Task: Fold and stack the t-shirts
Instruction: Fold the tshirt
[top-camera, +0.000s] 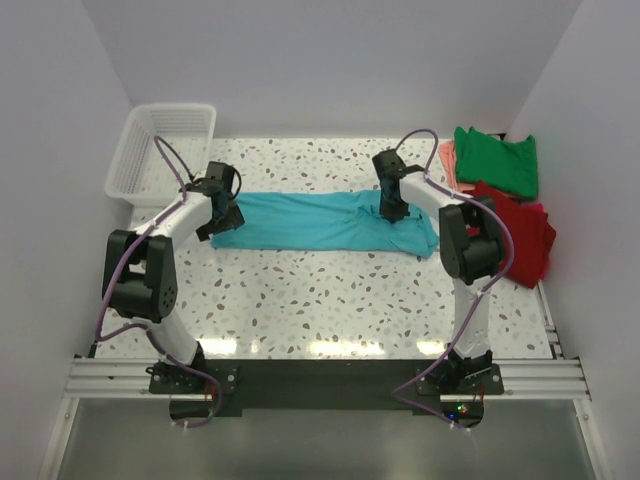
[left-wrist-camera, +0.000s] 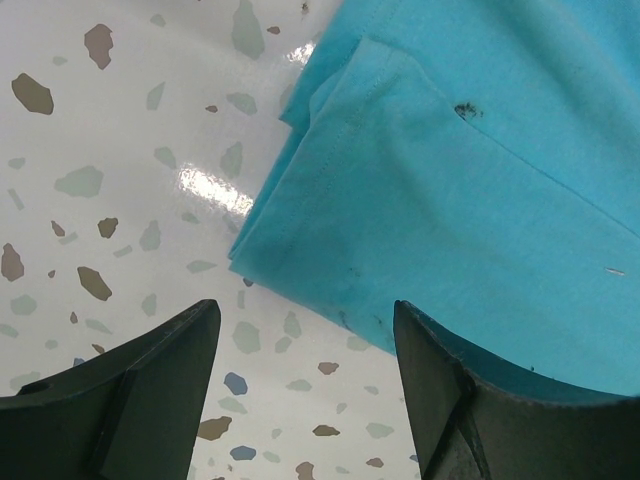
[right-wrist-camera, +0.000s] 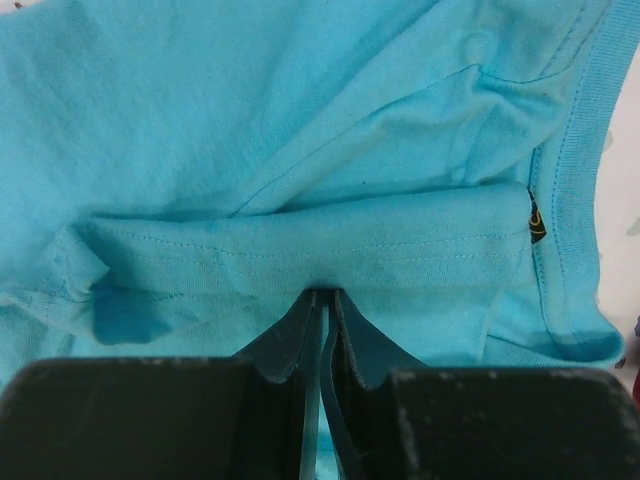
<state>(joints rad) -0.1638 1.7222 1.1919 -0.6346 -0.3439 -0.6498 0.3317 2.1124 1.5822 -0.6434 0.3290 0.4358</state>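
Speckled table (top-camera: 330, 300): right gripper (right-wrist-camera: 325, 300) seemingly pinches turquoise shirt (top-camera: 300, 222); left gripper (left-wrist-camera: 302, 312) wide at hem.

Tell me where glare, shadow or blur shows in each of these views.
Top external view: bright glare strips on the table near its front edge, otherwise sharp. Left wrist view: two glare patches on the table beside the turquoise t-shirt. Right wrist view: even light, sharp stitching, no glare.
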